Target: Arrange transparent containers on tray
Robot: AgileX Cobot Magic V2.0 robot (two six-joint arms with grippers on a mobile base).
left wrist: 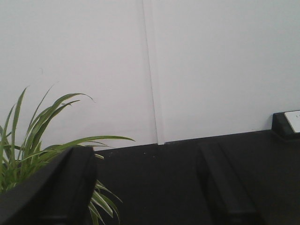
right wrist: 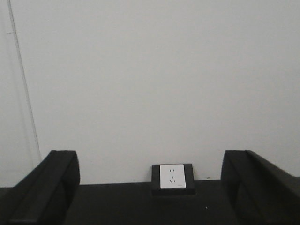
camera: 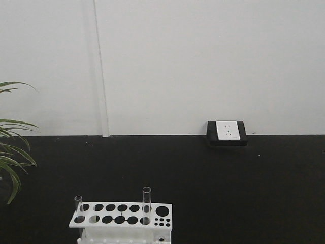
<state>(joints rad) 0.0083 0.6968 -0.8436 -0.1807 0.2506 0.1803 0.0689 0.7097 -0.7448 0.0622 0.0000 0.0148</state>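
The left end effector [left wrist: 145, 197] had its 2 dark fingers [left wrist: 61, 187] spread wide with nothing between them. It pointed out over the black counter [left wrist: 159, 178] toward a leafy plant [left wrist: 42, 136] and the white wall [left wrist: 211, 70]. The right end effector [right wrist: 150, 206] was likewise parted and empty, facing a socket plate [right wrist: 171, 176] at the foot of the wall. Neither was near any glass (both wrist cameras showed none at all).

From the front, the 2 test tubes stood upright in a white holed rack [camera: 122, 216] at the near edge of the counter. The slimmer tube [camera: 78, 206] was at the rack's left end and the wider tube [camera: 147, 203] toward its right. The tray showed in no view, so I couldn't say where it lay.

To my eye the first reach had not begun. Done well, an arm would dip down to the tube on its own side and close gently on the glass just above the rack. It would then lift straight up until the round bottom cleared its hole, since any sideways pull could tip the light rack or crack the tube.
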